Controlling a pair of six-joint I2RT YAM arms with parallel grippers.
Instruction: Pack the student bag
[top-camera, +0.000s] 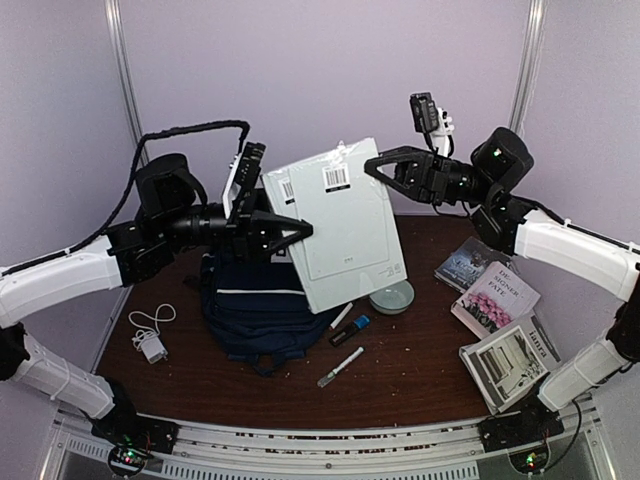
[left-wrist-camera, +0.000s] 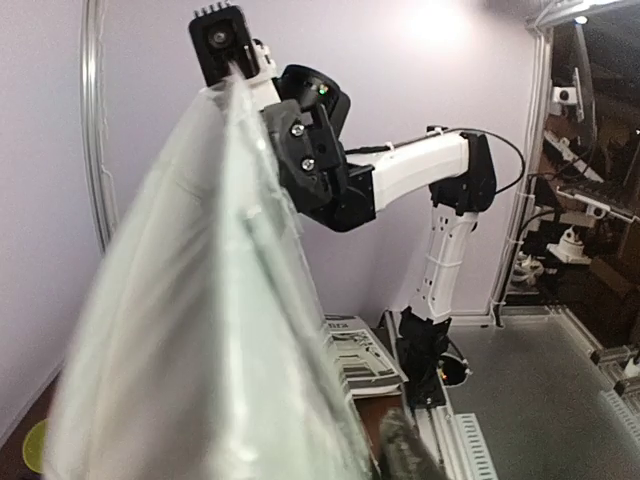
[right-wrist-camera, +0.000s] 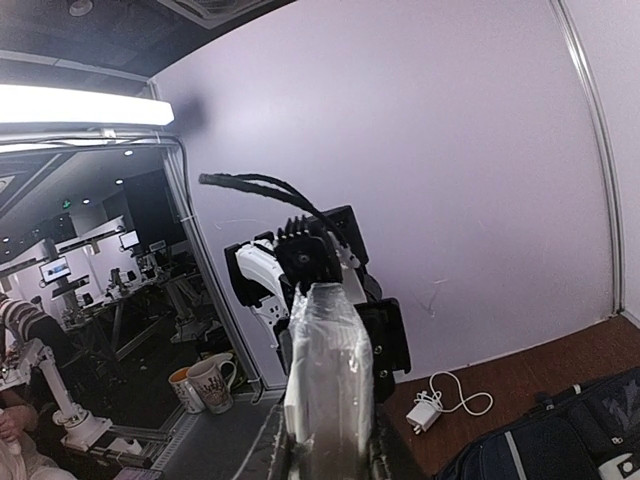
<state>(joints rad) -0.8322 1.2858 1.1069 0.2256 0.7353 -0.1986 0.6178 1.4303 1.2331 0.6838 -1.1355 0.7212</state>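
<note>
No word or number can be read for certain. The pale plastic-wrapped packet carries a white barcode sticker on its upper edge, just beside the right gripper on the side toward the other arm, and a second barcode label just above the left gripper; the digits on both are too small to make out. Well below the right gripper, the flowered book shows several lines of dark title lettering and the magazine has a bold word along its edge, both illegible.

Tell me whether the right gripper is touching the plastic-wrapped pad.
Touching. The right wrist view shows the right gripper clamped on the plastic-wrapped pad at its edge, with no gap.
</note>
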